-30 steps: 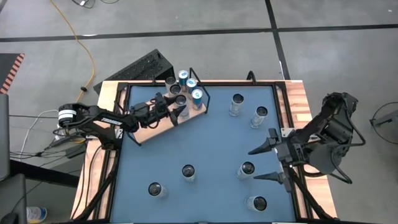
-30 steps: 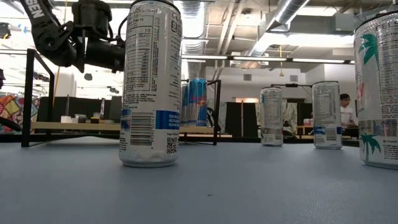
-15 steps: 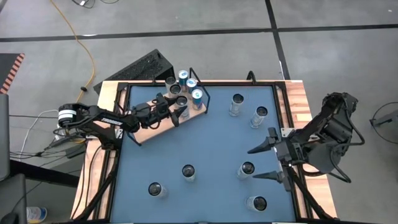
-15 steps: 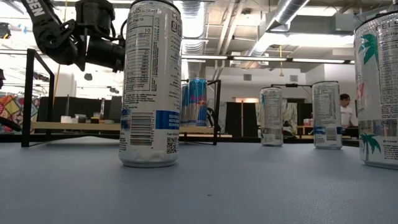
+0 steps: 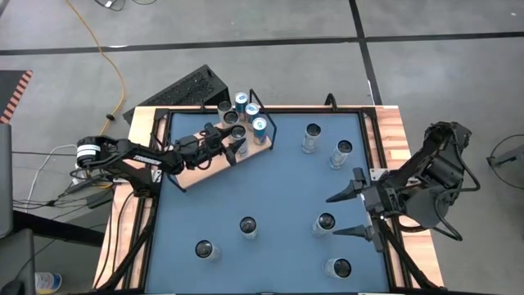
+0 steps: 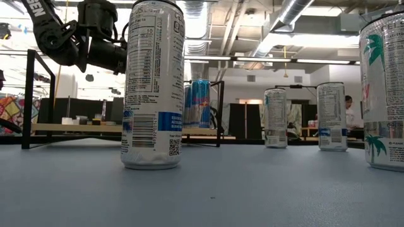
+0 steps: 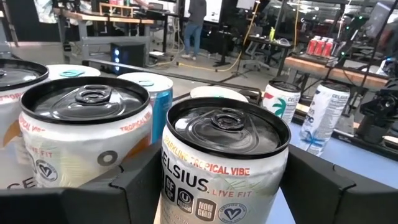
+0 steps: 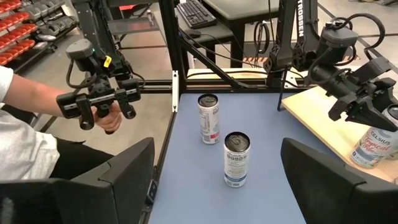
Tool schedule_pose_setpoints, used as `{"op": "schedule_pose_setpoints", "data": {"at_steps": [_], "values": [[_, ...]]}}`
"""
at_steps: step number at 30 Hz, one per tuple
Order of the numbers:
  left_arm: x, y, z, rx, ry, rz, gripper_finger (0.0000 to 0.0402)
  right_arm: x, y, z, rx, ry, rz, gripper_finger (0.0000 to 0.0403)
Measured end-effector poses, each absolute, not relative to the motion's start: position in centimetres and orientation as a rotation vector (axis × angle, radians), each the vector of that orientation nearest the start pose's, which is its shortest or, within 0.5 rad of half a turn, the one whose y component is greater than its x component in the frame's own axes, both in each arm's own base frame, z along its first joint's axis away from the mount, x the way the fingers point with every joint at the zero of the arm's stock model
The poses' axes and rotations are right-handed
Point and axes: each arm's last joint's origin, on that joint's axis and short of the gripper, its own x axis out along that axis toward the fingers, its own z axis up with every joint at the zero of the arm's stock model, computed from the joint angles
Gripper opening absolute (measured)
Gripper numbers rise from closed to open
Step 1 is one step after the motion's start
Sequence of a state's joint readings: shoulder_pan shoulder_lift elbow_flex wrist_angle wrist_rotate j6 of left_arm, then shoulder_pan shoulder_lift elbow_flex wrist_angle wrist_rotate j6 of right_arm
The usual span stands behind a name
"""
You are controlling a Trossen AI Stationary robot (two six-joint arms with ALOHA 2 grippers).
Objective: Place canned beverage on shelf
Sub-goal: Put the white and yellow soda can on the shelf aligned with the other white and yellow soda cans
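- My left tool (image 5: 236,146) is out over the shelf (image 5: 196,166), at the far left of the bench (image 5: 278,188).
- Through the left wrist camera I see its two fingers (image 7: 140,180) standing on either side of a white Celsius can (image 7: 225,163). They meet the can on both sides, so the jaws are closed on the can and gripping it.
- From above, that can (image 5: 238,147) stands upright on the pale-wood board, at the end with the black wire frame (image 5: 266,115).
- Beside it on the shelf stands a second white can (image 7: 87,134), with a cluster of shelf cans (image 5: 246,111) just beyond, some with blue tops.
- In the low view I see the left arm (image 6: 76,41) high at the far left, behind a tall white can (image 6: 153,85) close to the lens.
- My right tool (image 5: 354,215) waits at the right edge of the bench, its two fingers spread wide with nothing between them.
- Just left of it stands a loose can (image 5: 325,223); the right wrist camera shows two other cans beyond it.
- Other loose cans stand upright on the blue surface: two at the far right (image 5: 311,137), two near the middle and near left (image 5: 248,227), and one at the near right (image 5: 337,268).
- In the right wrist view, a person's hand (image 8: 107,118) holds a handle off the bench.
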State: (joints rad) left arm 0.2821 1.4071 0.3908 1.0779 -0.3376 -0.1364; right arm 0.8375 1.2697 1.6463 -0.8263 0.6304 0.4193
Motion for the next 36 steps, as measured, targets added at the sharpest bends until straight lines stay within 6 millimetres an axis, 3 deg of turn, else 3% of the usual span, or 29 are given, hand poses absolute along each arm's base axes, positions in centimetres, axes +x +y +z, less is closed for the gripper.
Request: {"op": "schedule_pose_setpoints", "data": {"at_steps": [26,36], "values": [[23.90,8.03,19.11,-0.150,-0.086,0.648,0.0260,17.33,16.62,45.60,0.096,0.389,0.124,0.0334],[23.91,8.03,19.03,-0.137,-0.074,0.648,0.0310,17.33,16.62,45.60,0.095,0.389,0.124,0.0334]]}}
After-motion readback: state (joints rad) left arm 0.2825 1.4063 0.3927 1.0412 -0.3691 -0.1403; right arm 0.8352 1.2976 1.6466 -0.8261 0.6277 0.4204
